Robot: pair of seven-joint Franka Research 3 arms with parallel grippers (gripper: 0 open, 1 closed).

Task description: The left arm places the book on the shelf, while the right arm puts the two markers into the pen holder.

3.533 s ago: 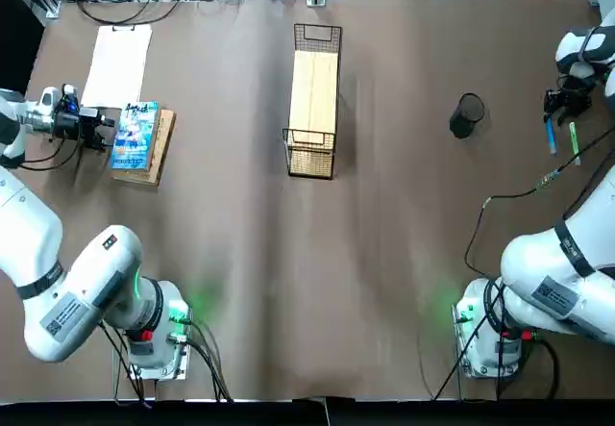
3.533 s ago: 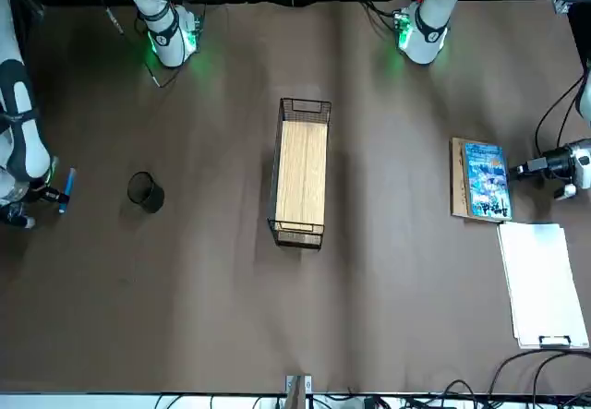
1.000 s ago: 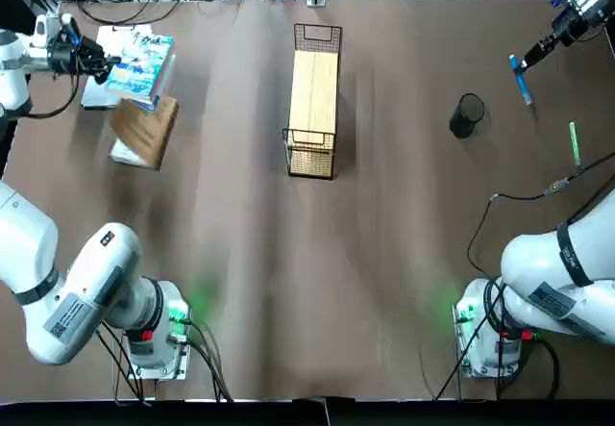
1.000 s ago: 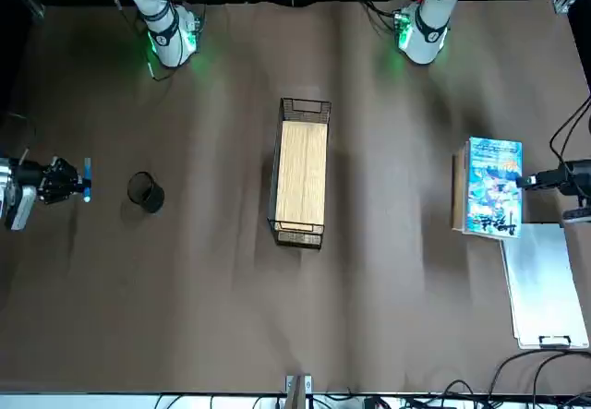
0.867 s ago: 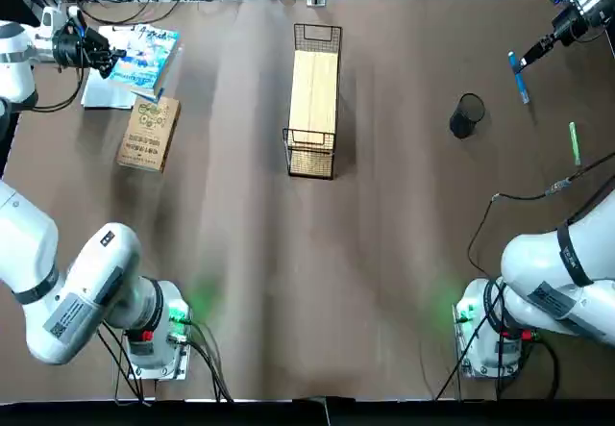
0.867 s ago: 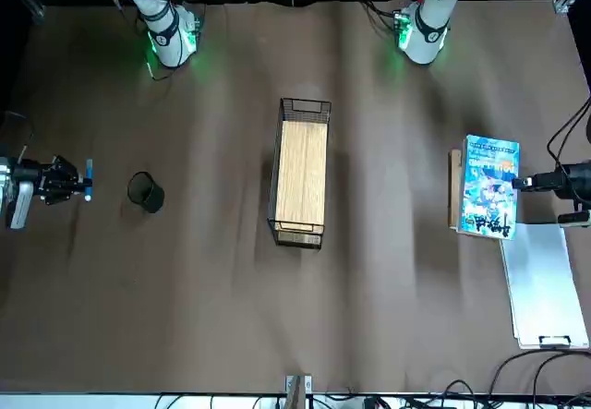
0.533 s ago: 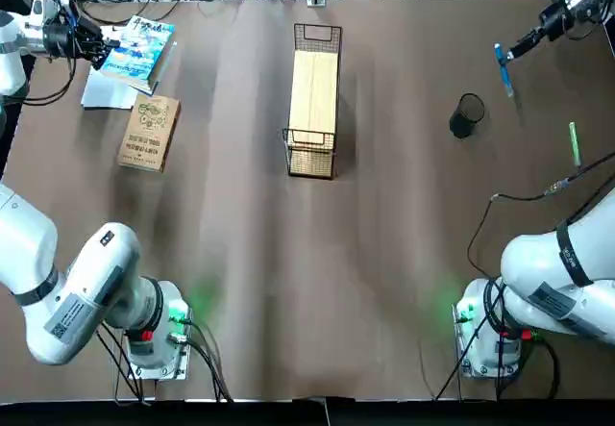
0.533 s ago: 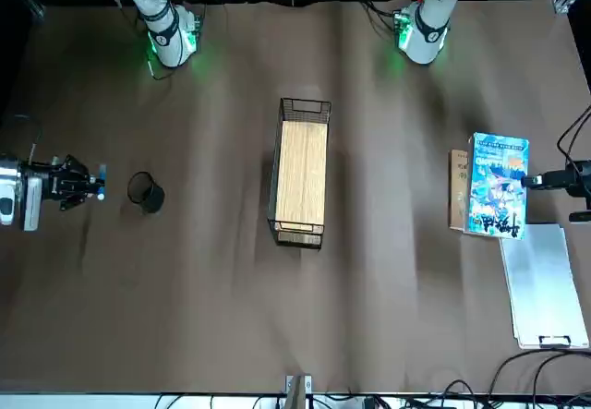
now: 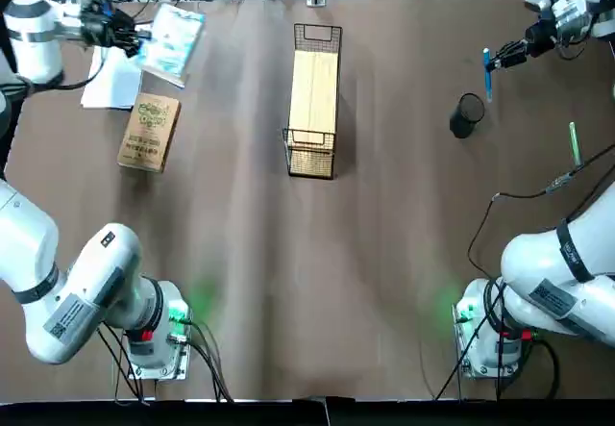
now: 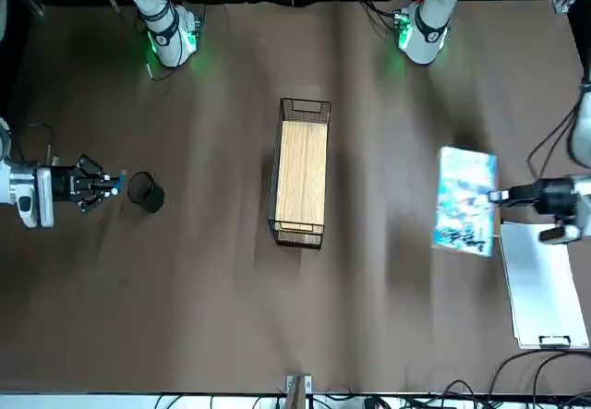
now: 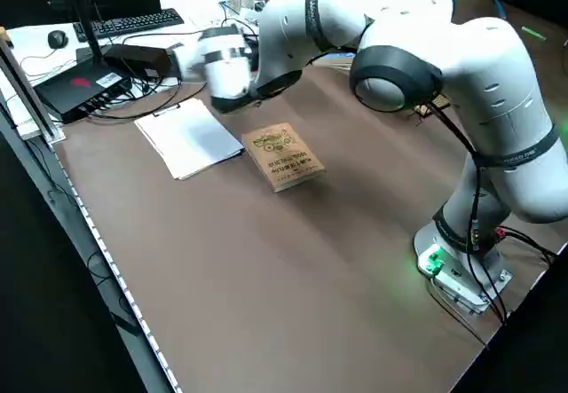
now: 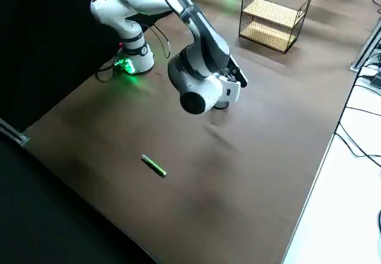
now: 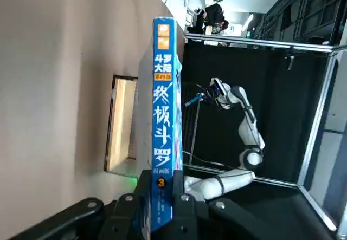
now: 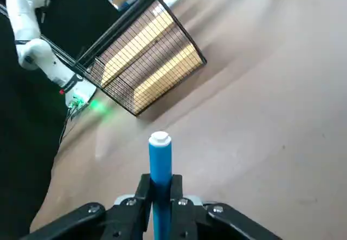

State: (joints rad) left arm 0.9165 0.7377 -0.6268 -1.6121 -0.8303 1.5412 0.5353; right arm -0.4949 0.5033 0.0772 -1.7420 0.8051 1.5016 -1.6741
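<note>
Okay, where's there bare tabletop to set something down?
Between the wire-mesh shelf and the tan-brown book, and between that shelf and the black cylindrical cup. It's crowded around the cup, with the right gripper's blue marker close.

A: Any readable text?
B: Blue book [image 13: 162,115], spine, left wrist view. Title in white: 斗罗大陆.
A: Then?
B: 第四部 on a small orange label. After it, large white 终极斗罗. Volume number 3 in a small round mark.
A: Front cover?
B: Dark lettering, front view. Blurred, can't read.
A: Tan book [image 11: 282,155]?
B: Several lines of dark characters on the cover, with an emblem. Too small to read safely.
A: Others?
B: Left arm [image 9: 72,311] and right arm [image 9: 567,287] each carry a printed label. Black box [image 11: 84,91] has a white sticker and red logo. All too small.
</note>
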